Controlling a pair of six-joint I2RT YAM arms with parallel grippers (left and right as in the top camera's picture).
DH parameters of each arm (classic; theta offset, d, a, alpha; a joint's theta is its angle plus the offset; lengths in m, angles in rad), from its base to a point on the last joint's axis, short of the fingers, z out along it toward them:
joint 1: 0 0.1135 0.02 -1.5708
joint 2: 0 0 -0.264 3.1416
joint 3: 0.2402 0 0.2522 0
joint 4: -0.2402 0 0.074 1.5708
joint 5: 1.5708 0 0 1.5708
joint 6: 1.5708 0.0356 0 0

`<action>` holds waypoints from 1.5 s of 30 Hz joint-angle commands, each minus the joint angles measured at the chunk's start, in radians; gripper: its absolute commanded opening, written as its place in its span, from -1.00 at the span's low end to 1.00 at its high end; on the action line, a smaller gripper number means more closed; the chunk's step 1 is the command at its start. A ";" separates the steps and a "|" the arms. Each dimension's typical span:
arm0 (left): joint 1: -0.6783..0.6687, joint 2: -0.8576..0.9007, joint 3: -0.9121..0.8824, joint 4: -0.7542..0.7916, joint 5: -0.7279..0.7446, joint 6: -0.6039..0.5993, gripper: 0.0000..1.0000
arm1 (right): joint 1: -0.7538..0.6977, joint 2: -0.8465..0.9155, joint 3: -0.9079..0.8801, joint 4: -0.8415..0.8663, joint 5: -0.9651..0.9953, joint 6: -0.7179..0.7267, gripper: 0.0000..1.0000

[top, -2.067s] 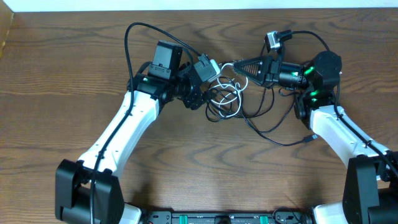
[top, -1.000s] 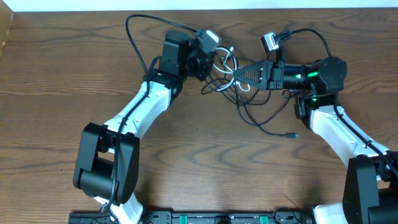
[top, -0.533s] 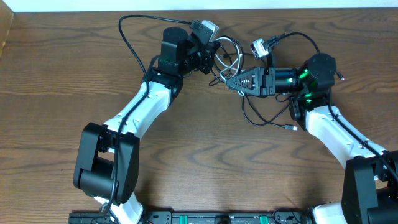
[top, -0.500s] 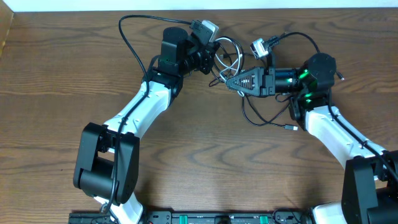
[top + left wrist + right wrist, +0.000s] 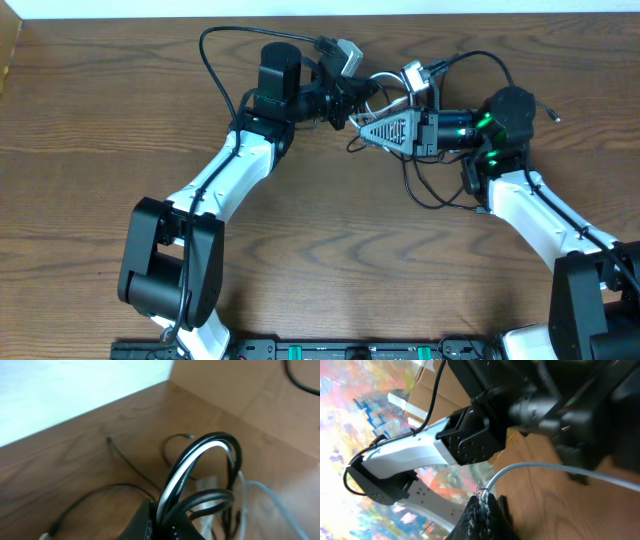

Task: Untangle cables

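The cables (image 5: 186,464) sit bunched near the far edge of the surface (image 5: 320,260); the left gripper (image 5: 343,103) is clamped on black and white loops; the right gripper (image 5: 365,128) pinches one pale strand; the step looks like pulling them apart; the next pull probably belongs toward the roomy near side.

Far centre blocked: left gripper (image 5: 347,98) and right gripper (image 5: 362,128) sit tip to tip, with the cables (image 5: 380,84) bunched between them. Black loops spill nearward under the right gripper. Left arm (image 5: 215,190) bars left-centre diagonally. Right arm (image 5: 540,215) occupies the right edge. Table (image 5: 330,270) is open across near centre and far left.
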 commanded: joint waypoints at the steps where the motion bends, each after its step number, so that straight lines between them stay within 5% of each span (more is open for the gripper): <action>1: 0.002 -0.012 0.013 -0.007 0.152 -0.017 -0.85 | -0.036 -0.005 0.014 0.002 0.030 -0.055 -0.98; 6: 0.003 -0.012 0.013 -0.011 0.153 -0.017 -0.85 | -0.069 -0.005 0.014 0.002 0.019 -0.034 -0.98; 19: 0.011 -0.012 0.013 -0.277 -0.490 -0.064 -0.85 | -0.089 -0.005 0.014 0.003 -0.084 -0.024 -0.98; 29: 0.032 -0.018 0.013 -0.298 -0.489 -0.066 -0.85 | -0.273 -0.005 0.014 0.002 0.010 -0.037 -0.98; 32: 0.032 -0.020 0.013 -0.287 -0.381 -0.031 -0.85 | -0.331 -0.005 0.014 -0.021 0.063 -0.098 -0.96; 34: 0.032 -0.021 0.013 -0.267 -0.287 -0.003 -0.85 | -0.344 -0.005 0.014 -0.097 0.106 -0.108 -0.66; 35: 0.032 -0.023 0.013 -0.245 -0.219 0.018 -0.85 | -0.346 -0.005 0.014 -0.177 0.145 -0.139 -0.16; 37: 0.032 -0.026 0.013 -0.209 -0.154 0.021 -0.85 | -0.344 -0.005 0.014 -0.270 0.182 -0.193 0.27; 45: 0.056 -0.142 0.013 -0.178 -0.113 0.021 -0.85 | -0.344 -0.005 0.014 -0.424 0.189 -0.297 0.61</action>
